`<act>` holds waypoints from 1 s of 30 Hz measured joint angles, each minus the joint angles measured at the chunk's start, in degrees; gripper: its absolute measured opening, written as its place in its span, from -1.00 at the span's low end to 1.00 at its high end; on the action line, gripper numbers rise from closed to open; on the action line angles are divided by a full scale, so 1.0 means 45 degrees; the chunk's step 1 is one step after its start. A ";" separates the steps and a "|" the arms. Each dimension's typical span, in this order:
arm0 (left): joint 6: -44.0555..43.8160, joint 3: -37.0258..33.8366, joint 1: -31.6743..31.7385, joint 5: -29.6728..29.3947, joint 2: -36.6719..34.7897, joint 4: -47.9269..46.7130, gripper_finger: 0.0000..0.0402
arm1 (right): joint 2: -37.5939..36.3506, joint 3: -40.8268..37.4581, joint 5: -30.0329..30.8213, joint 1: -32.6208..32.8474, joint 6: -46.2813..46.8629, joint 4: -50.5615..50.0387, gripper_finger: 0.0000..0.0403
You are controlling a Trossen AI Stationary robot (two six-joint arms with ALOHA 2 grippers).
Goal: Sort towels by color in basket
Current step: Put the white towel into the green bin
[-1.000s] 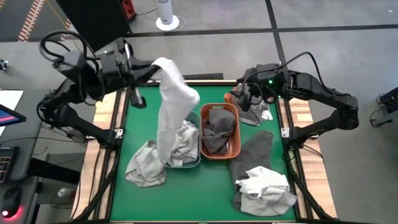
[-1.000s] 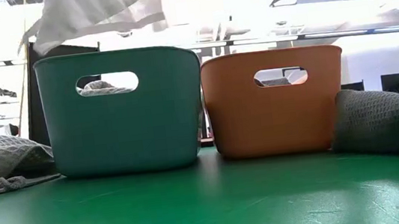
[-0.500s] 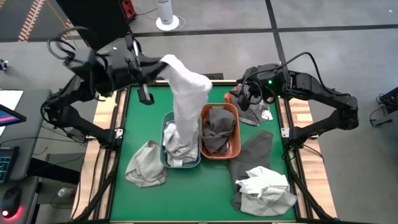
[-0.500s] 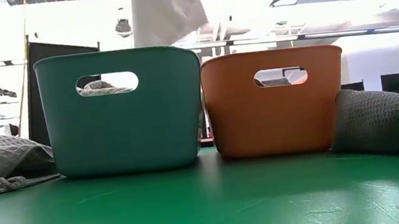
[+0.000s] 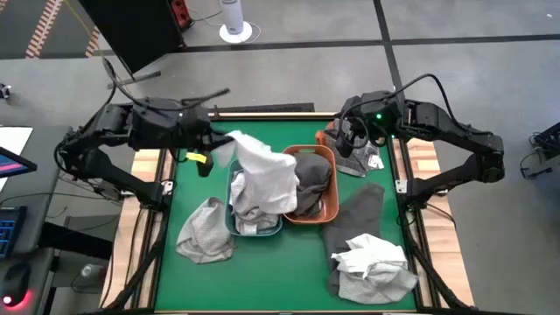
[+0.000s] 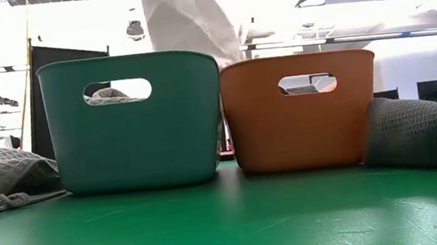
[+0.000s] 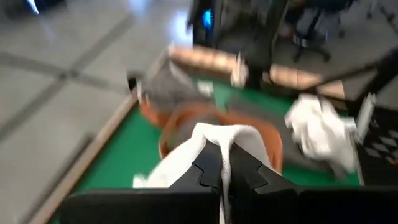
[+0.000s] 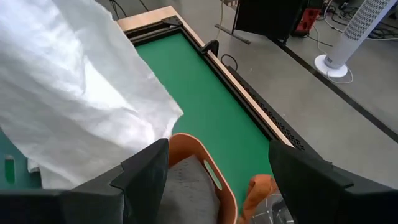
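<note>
My left gripper [image 5: 223, 145] is shut on a white towel [image 5: 267, 175] above the far left corner of the teal basket [image 5: 234, 223]. The towel hangs in the air above the teal basket and the rim of the orange basket [image 5: 331, 188], which holds a dark grey towel [image 5: 313, 179]. In the low view the towel [image 6: 182, 19] hangs above the teal basket [image 6: 132, 120]. My right gripper [image 8: 221, 180] is open and empty, over the table's far right corner beside the orange basket [image 8: 199, 158]. My left gripper pinches a bunched upper end of the white towel [image 7: 219, 132] between its two fingers. The fingers come from the table's left, slanting down. The towel hangs from them, and its lower part is in the air above the teal basket and the orange basket's left rim.
A light grey towel [image 5: 206, 232] lies on the table left of the teal basket. A large dark grey towel [image 5: 354, 219] with a crumpled white towel [image 5: 372, 261] on it lies at the near right. Grey patterned and rust-orange cloths [image 5: 354, 159] lie under my right arm.
My left gripper has lowered the white towel over the teal basket. The towel hung long and straight before; now it hangs lower and slants to the right, still in the air above the baskets.
</note>
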 joint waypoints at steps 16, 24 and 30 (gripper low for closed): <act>-0.4647 0.0287 0.0004 0.4145 -0.0482 -0.5665 -1.00 | 0.0000 0.0000 -0.0009 -0.0098 -0.0221 0.0893 0.52; -0.4530 0.1071 -0.0001 0.8006 -0.0831 -0.5705 -1.00 | 0.0777 0.0005 -0.1044 0.0589 -0.0269 0.2318 0.52; -0.4914 0.1078 0.0000 0.8477 -0.1076 -0.5707 -1.00 | 0.2627 0.0000 -0.1731 0.1658 -0.0281 0.3883 0.52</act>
